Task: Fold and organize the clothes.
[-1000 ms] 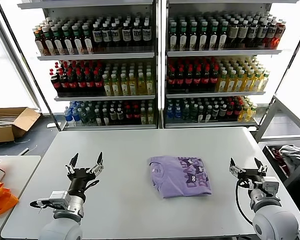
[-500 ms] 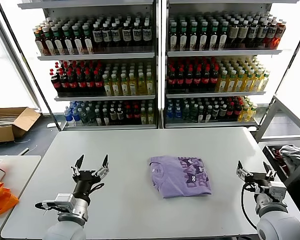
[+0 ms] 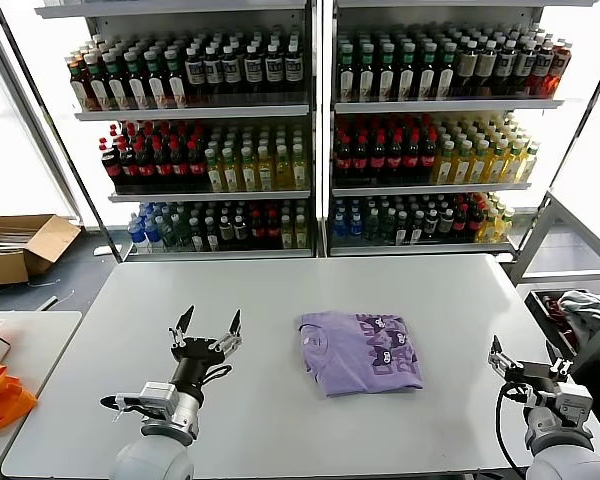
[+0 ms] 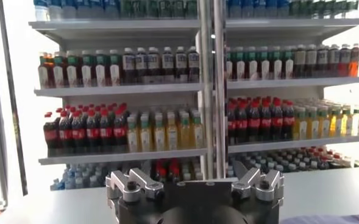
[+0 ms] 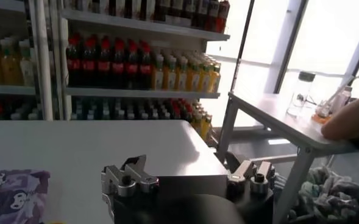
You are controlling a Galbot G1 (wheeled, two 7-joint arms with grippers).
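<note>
A lavender T-shirt point(image 3: 360, 349) lies folded into a rectangle at the middle of the white table point(image 3: 280, 290), its dark purple print facing up. Its corner shows in the right wrist view point(image 5: 11, 190). My left gripper point(image 3: 208, 331) is open and empty, pointing forward, left of the shirt near the table's front. It also shows in the left wrist view point(image 4: 194, 182). My right gripper point(image 3: 525, 357) is open and empty at the table's front right corner, right of the shirt. It also shows in the right wrist view point(image 5: 188, 176).
Shelves of drink bottles point(image 3: 310, 130) stand behind the table. A second table point(image 3: 25, 345) with an orange bag point(image 3: 0, 395) is at the left. A cardboard box point(image 3: 25, 245) sits on the floor. A bin of clothes point(image 3: 580, 310) stands at the right.
My left gripper has moved right toward the shirt. My right gripper has moved right and toward the table's front right corner. The shirt has not moved.
</note>
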